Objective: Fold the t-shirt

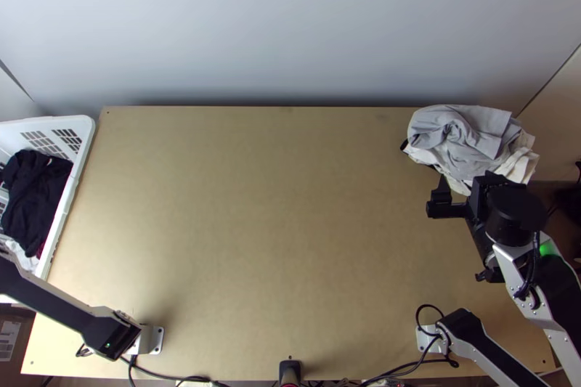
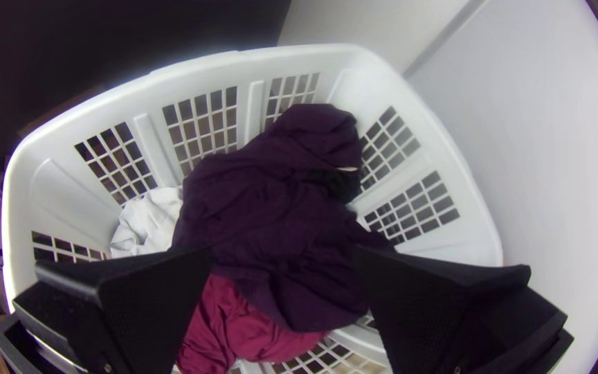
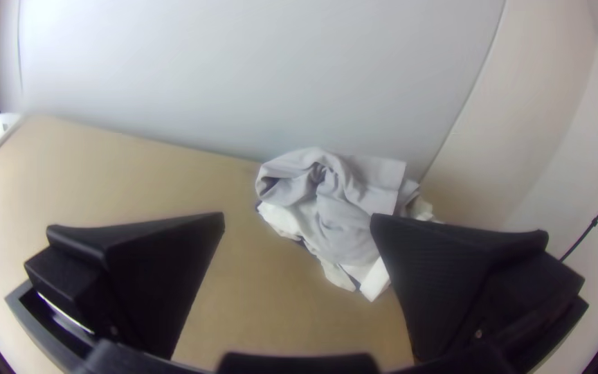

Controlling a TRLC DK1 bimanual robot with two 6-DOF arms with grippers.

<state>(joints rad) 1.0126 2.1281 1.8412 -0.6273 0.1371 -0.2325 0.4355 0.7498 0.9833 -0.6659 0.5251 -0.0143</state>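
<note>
"One dark purple garment (image 2: pixel 271 208) for you, bunched in the white basket (image 2: pixel 340 59). Probably the t-shirt, can't confirm. White cloth (image 2: pixel 148 221) beside it, red cloth (image 2: pixel 243 329) partly under it. How do you take it?"

"Your left gripper (image 2: pixel 284 253) is over the basket, fingers spread wide, nothing pinched. Likely step: pick the garment out. Go for a raised fold well in from its edge and close on purple only, or you drag the red along. Lift until the tail clears the basket, then lay it mid-table (image 1: pixel 276 227) so you can find the hem."

"And your right side?"

"Right gripper (image 3: pixel 297 216): fingers spread too, nothing pinched, near the loose pile of grey and white cloth (image 1: pixel 465 136) at the far right corner. Steer clear of that pile when you swing in to help spread."

"What can't you trust?"

"Left: top view cuts your left arm (image 1: pixel 51 306) at its edge. Neck and sleeves are lost in dark folds. Your left fingers hide some of the load. Right: layers in the pile can't be counted, and you can't rule out a shirt in there."
</note>
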